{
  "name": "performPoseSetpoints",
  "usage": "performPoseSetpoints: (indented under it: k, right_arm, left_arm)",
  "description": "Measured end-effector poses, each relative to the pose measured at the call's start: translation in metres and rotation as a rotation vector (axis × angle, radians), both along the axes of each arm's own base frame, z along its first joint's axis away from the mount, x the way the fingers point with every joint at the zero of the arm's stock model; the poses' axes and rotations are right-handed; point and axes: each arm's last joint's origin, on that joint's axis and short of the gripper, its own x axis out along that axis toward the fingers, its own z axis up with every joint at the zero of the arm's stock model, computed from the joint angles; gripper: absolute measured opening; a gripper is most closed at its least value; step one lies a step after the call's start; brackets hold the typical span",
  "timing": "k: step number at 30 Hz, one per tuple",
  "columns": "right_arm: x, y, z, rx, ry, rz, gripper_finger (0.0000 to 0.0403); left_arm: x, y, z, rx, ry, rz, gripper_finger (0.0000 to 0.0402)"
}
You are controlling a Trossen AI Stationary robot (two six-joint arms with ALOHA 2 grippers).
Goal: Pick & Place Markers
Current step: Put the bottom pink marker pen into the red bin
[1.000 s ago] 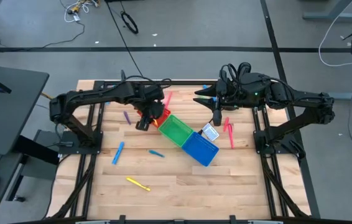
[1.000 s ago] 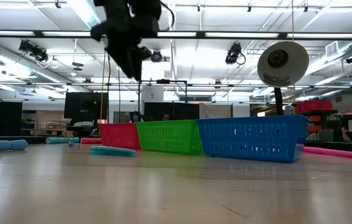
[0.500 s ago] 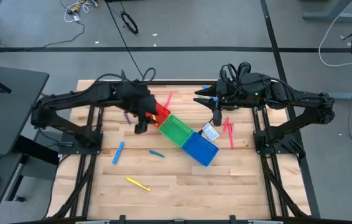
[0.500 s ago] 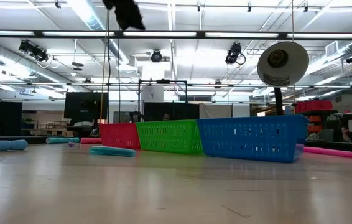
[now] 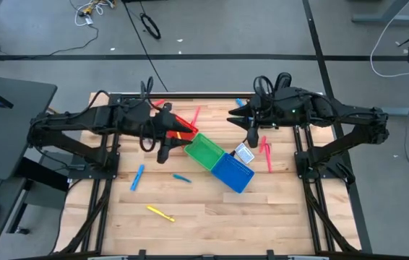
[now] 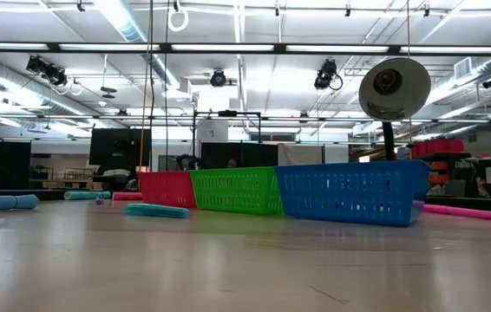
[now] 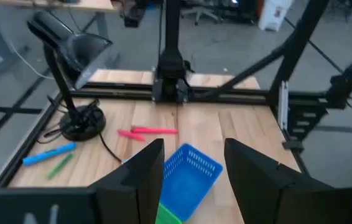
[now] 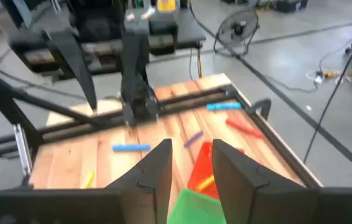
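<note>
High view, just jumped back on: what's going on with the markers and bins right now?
Nothing is being carried. The left gripper hangs beside the red bin, jaws open and empty. The right gripper waits above the table's far side, jaws also apart. Markers lie loose: a yellow marker, blue markers, pink markers. The green bin looks empty.

Pale, matt planked wood table (image 5: 212,209); perforated, seemingly plastic bins (image 6: 280,191); dark metal frame (image 5: 313,209).

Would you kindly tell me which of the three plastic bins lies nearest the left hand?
The red bin, at the far end of the diagonal row; the green bin sits in the middle and the blue bin is farthest from the left hand.
</note>
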Motion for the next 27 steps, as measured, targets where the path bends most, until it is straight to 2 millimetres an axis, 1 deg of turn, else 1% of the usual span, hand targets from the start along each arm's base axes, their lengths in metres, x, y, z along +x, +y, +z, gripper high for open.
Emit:
performPoseSetpoints:
  k: [2, 7, 10, 14, 19, 22, 24, 27]
  right_arm:
    - [-0.001, 0.001, -0.002, 0.022, 0.013, 0.003, 0.0117]
    - [-0.002, 0.002, -0.005, 0.056, 0.049, 0.006, 0.0117]
    - [-0.003, 0.002, -0.006, 0.075, 0.06, 0.0, 0.0117]
    - [-0.003, 0.002, -0.007, 0.078, 0.064, -0.001, 0.0117]
    - [-0.004, 0.004, -0.009, 0.117, 0.076, -0.019, 0.0117]
    - [-0.005, 0.007, -0.01, 0.122, 0.081, -0.076, 0.0117]
    - [-0.006, 0.01, -0.011, 0.132, 0.093, -0.082, 0.0124]
    - [-0.009, 0.014, -0.015, 0.166, 0.134, -0.091, 0.0151]
  left_arm:
    - [-0.001, -0.004, 0.0, -0.001, 0.004, 0.011, 0.0174]
    - [-0.001, -0.015, 0.004, 0.01, -0.075, 0.05, 0.0174]
    - [0.0, -0.02, -0.006, -0.002, -0.152, 0.085, 0.0174]
    - [0.0, -0.025, -0.03, -0.01, -0.253, 0.136, 0.0174]
    - [-0.002, -0.026, -0.059, -0.058, -0.296, 0.179, 0.0174]
    - [-0.001, -0.027, -0.066, -0.09, -0.32, 0.167, 0.0174]
    - [-0.001, -0.027, -0.067, -0.102, -0.321, 0.149, 0.0174]
    - [0.0, -0.029, -0.067, -0.128, -0.317, 0.113, 0.0174]
